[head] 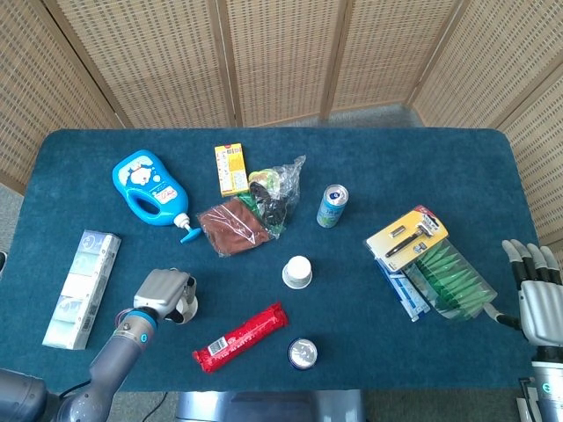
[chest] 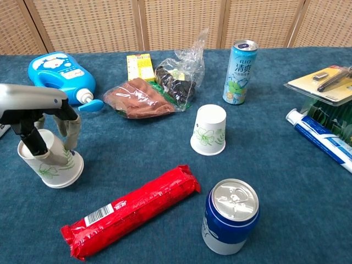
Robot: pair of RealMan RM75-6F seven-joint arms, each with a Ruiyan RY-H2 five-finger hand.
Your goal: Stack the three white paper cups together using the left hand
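Note:
A white paper cup with a green leaf print [chest: 51, 163] stands upside down near the table's front left, tilted. My left hand [chest: 38, 124] [head: 164, 291] grips it from above, fingers wrapped around its upper part. In the head view only the cup's rim [head: 186, 309] shows beside the hand. A second upside-down white cup [chest: 209, 130] [head: 297, 272] stands alone near the middle of the table. My right hand [head: 533, 294] hangs off the table's right edge, fingers apart, holding nothing.
A red snack pack [chest: 129, 212] and a blue can [chest: 230, 215] lie in front. Further back are a blue detergent bottle [chest: 59, 78], a brown pouch [chest: 137, 98], a plastic bag [chest: 180, 73] and a Rio can [chest: 239, 65]. A tissue box [head: 82, 275] lies at the left, toothpaste [chest: 322, 138] at the right.

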